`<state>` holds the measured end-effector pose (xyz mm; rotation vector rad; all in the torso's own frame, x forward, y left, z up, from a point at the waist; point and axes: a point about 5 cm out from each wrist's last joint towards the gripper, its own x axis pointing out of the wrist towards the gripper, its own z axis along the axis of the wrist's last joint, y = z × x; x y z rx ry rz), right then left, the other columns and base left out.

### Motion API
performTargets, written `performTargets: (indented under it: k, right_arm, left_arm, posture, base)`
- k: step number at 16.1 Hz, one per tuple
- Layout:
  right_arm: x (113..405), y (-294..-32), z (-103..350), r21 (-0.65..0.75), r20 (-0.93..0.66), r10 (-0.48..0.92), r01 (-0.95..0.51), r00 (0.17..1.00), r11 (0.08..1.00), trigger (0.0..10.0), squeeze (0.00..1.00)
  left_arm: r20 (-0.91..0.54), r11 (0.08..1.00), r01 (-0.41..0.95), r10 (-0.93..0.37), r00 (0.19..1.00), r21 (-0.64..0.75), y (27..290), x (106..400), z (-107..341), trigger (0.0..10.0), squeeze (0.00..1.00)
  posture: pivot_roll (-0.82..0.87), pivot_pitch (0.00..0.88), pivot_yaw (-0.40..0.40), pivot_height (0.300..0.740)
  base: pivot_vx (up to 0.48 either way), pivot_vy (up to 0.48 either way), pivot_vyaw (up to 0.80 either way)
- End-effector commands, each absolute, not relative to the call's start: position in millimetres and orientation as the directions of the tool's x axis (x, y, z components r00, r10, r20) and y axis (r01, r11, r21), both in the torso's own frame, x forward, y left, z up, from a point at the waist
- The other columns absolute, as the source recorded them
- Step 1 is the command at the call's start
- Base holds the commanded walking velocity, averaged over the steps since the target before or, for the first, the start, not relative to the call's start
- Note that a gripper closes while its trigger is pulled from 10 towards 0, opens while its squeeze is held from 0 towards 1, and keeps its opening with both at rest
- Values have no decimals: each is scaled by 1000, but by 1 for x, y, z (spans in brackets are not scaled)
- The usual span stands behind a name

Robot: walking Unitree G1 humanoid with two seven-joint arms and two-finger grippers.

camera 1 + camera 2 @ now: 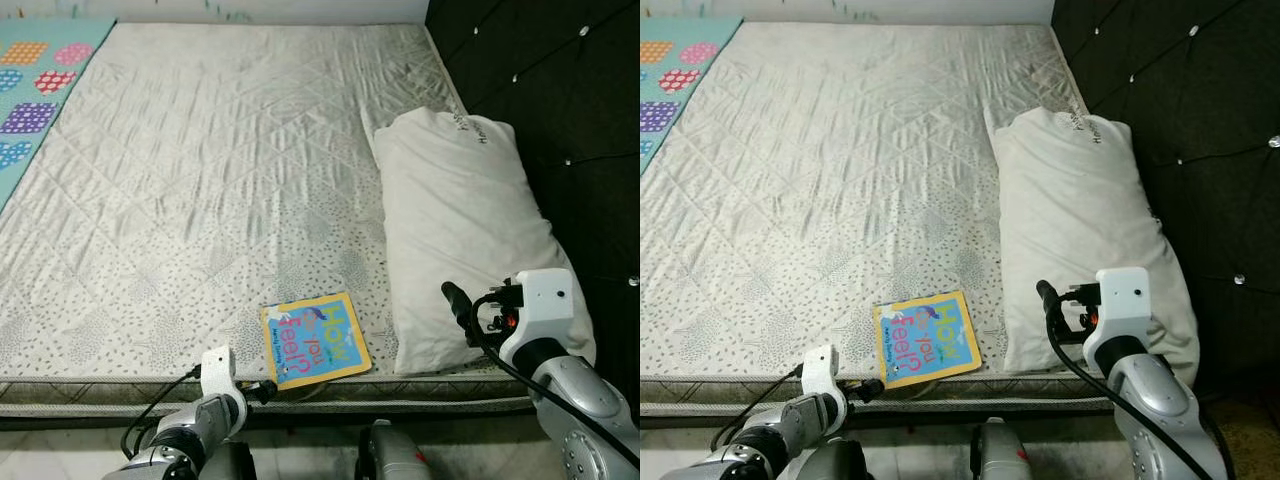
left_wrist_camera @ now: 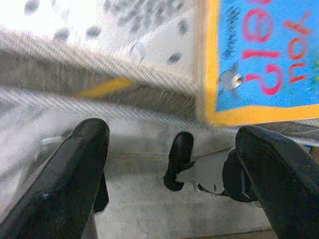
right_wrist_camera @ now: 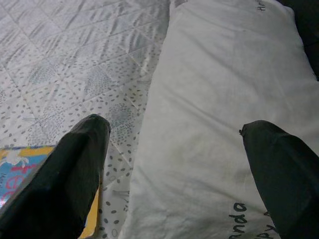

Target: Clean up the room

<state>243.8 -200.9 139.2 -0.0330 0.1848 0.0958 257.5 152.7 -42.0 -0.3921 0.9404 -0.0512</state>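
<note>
While book [image 1: 315, 339] lies flat at bed [image 1: 200, 200] front edge, just left of pillow [image 1: 460, 230], left gripper [image 2: 174, 164] waits below book corner, fingers spread wide, holding nothing. Right gripper [image 3: 174, 169] hangs over pillow near book, fingers wide apart, empty too. Worry: flat book gives little to pinch; bump from below could push book further in.

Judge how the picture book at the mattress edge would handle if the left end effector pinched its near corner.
The picture book lies flat with crisp edges, so it probably lifts stiff rather than drooping. Its cover looks glossy, so it may slip on the mattress when nudged. It looks thin, likely light. The left end effector is open just below its edge.
</note>
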Motion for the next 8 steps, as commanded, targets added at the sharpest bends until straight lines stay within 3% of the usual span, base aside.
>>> performTargets:
  k: [1, 4, 8]
  right_arm:
    - [248, -198, 140, 5, -175, 87, -88, 981, 996, 10000, 0]
    - [267, -187, 143, 74, -128, 92, -83, 987, 994, 10000, 0]
    - [293, -179, 147, 97, -78, 77, -69, 994, 993, 10000, 0]
  left_arm:
    - [-742, 939, -82, -208, 638, -334, 157, 268, -33, 10000, 0]
    - [-648, 947, -37, -190, 738, -319, 177, 280, -16, 10000, 0]
    - [-518, 954, -8, -157, 841, -301, 197, 272, 11, 10000, 0]
  posture:
    - [-320, 164, -4, 670]
    - [-260, 114, 18, 670]
    - [-198, 37, 35, 710]
  base:
    - [0, 0, 0]
    - [0, 0, 0]
    - [0, 0, 0]
